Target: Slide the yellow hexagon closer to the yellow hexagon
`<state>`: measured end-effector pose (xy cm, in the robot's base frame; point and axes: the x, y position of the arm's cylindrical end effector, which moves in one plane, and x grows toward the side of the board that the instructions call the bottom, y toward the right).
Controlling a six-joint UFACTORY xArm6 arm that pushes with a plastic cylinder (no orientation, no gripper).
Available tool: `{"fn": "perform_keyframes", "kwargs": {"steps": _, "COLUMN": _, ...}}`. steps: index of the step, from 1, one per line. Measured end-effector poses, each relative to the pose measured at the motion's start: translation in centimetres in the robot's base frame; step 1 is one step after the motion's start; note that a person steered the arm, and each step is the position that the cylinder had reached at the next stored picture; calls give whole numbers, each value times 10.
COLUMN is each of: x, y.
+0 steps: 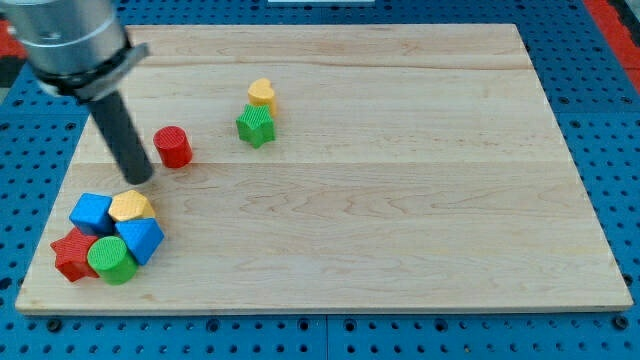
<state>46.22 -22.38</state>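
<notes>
My tip (140, 180) rests on the board at the view's left, just above a yellow hexagon (131, 206) and close to it. That hexagon sits in a tight cluster with a blue cube (91, 212), a blue block (142, 240), a green cylinder (111, 260) and a red star (72, 254). A second yellow block (261, 93) sits near the view's top centre, touching a green star (256, 125) just below it. A red cylinder (173, 146) stands right of my rod.
The wooden board (400, 200) lies on a blue perforated table (610, 60). The arm's grey body (70, 35) fills the view's top left corner.
</notes>
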Motion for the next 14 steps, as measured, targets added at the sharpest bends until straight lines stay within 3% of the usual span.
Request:
{"fn": "perform_keyframes", "kwargs": {"steps": 1, "x": -37, "y": -23}}
{"fn": "perform_keyframes", "kwargs": {"steps": 2, "x": -70, "y": 15}}
{"fn": "perform_keyframes", "kwargs": {"steps": 3, "x": -70, "y": 56}}
{"fn": "perform_keyframes", "kwargs": {"steps": 6, "x": -58, "y": 103}}
{"fn": "perform_keyframes", "kwargs": {"steps": 8, "x": -36, "y": 64}}
{"fn": "perform_keyframes", "kwargs": {"steps": 12, "x": -56, "y": 61}}
{"fn": "perform_keyframes", "kwargs": {"steps": 14, "x": -64, "y": 7}}
